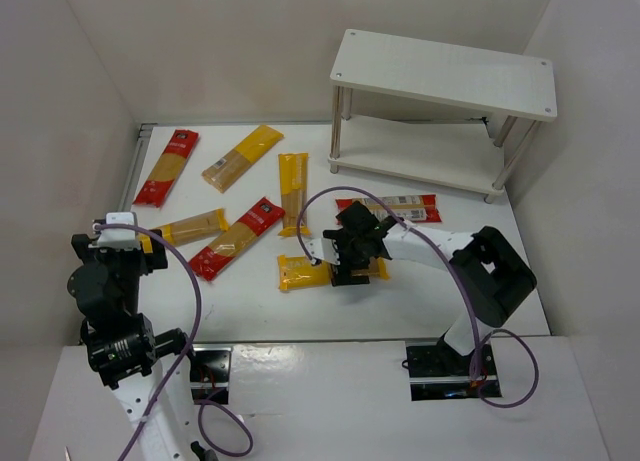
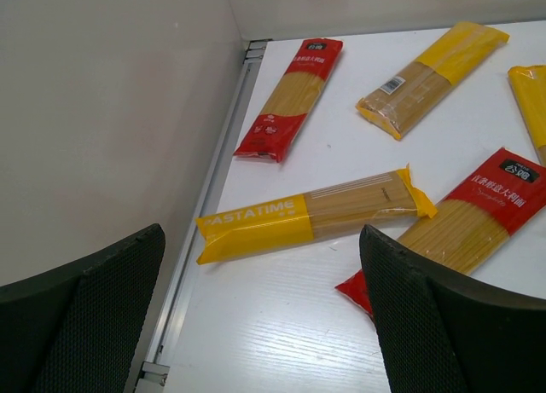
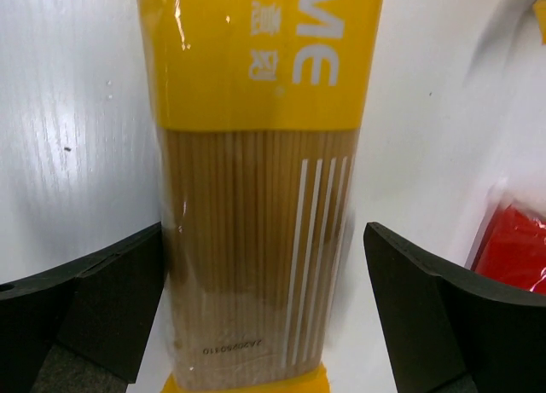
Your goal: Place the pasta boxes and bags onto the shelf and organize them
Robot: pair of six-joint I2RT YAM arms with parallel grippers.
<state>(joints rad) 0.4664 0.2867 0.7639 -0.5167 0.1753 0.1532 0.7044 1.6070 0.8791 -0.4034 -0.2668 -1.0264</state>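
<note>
Several spaghetti packs lie flat on the white table. My right gripper (image 1: 352, 266) (image 3: 264, 261) is open and low over a yellow pack (image 1: 303, 273) (image 3: 256, 205). Its fingers straddle the pack's clear window end, the left one at the pack's edge and the right one apart. My left gripper (image 1: 150, 246) (image 2: 263, 269) is open and empty above the table's left edge. Just beyond it lies a yellow PASTATIME pack (image 2: 307, 216) (image 1: 190, 226). The white two-tier shelf (image 1: 445, 73) stands at the back right with both boards bare.
Other packs: red (image 1: 167, 166) (image 2: 290, 99) at far left, yellow (image 1: 242, 157) (image 2: 431, 78), yellow (image 1: 292, 193), red (image 1: 237, 238) (image 2: 482, 210), and red (image 1: 395, 209) in front of the shelf. White walls enclose the table on three sides.
</note>
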